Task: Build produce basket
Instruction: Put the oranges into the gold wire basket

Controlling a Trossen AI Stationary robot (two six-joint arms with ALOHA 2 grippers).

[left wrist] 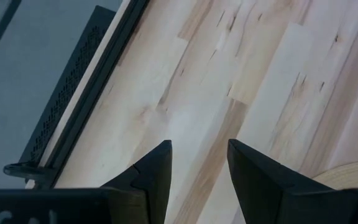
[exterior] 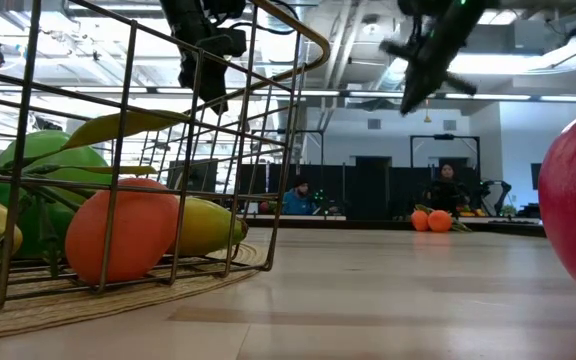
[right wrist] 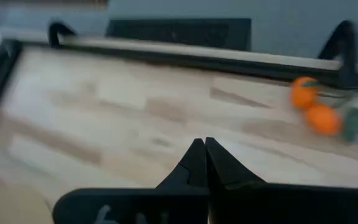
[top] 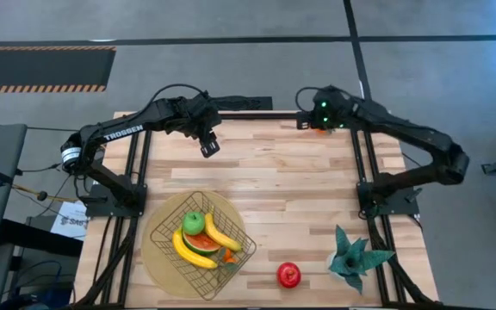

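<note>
Orange toy fruits (right wrist: pixel 314 107) are lying at the table's far edge, under the right gripper (right wrist: pixel 205 144), probably light, hard and slick; their leafy stem looks the surest hold. Its fingers are pressing together, empty. Left gripper (left wrist: pixel 199 163) is hanging parted, empty, beyond the basket (top: pixel 164 226).

Two dark jointed arms, white TROSSEN lettering on the left arm (top: pixel 123 129), green light on the right arm (top: pixel 377 116).
</note>
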